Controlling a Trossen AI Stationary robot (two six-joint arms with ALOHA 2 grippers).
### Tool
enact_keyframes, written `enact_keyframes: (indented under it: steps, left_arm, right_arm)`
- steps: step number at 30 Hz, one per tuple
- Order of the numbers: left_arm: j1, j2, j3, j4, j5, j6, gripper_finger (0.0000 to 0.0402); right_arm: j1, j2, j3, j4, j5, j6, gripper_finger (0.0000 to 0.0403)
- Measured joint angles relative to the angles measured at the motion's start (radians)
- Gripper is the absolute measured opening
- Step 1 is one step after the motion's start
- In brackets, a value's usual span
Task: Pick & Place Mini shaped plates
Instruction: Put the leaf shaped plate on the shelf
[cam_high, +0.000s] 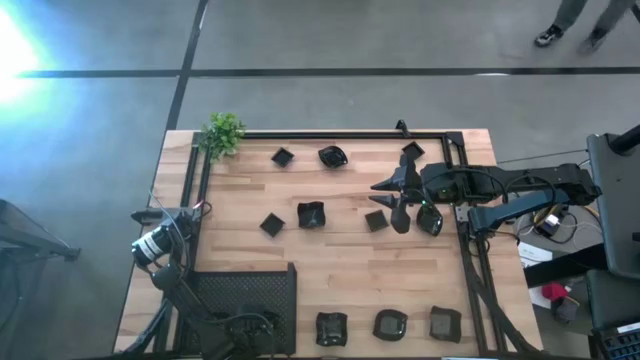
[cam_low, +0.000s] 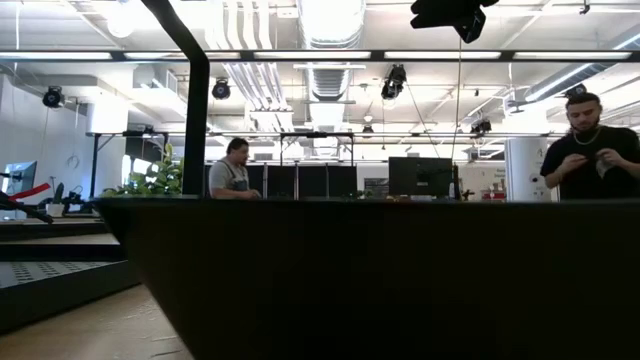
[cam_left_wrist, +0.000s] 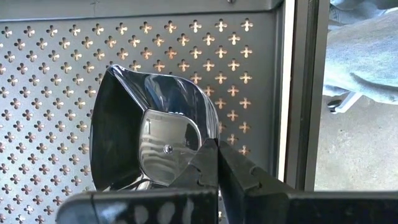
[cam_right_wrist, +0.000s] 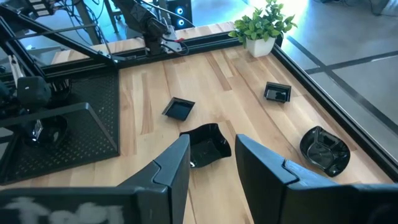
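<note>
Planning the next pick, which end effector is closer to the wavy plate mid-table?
Right. The right end effector hovers just beside the wavy plate; the left end effector is over the mesh tray.

Mini shaped plates (cam_high: 311, 215) lie scattered across the desk (cam_high: 340, 255), three along its near edge. Right gripper (cam_high: 393, 203) hovers mid-desk; mesh tray (cam_high: 245, 297) occupies the near-left corner.

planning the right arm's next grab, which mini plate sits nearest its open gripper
The square mini plate, just left of the right gripper near the table's middle. The wavy-edged plate lies farther left, and most of the others sit along the table's edges.
</note>
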Motion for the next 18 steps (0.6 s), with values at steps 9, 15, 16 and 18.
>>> enact_keyframes:
  steps: [9, 15, 16, 18]
  left_arm:
    - [0.0, 0.0, 0.0, 0.0, 0.0, -0.006, 0.0001]
    - [0.0, 0.0, 0.0, 0.006, 0.0, -0.006, 0.0001]
    - [0.0, 0.0, 0.0, 0.006, 0.0, -0.007, 0.0001]
    - [0.0, 0.0, 0.0, 0.007, 0.001, -0.008, 0.0001]
  right_arm:
    - [0.0, 0.0, 0.0, 0.0, 0.0, 0.0, 0.0123]
    - [0.0, 0.0, 0.0, 0.0, 0.0, 0.0, 0.0123]
    - [0.0, 0.0, 0.0, 0.0, 0.0, 0.0, 0.0123]
    - [0.0, 0.0, 0.0, 0.0, 0.0, 0.0, 0.0123]
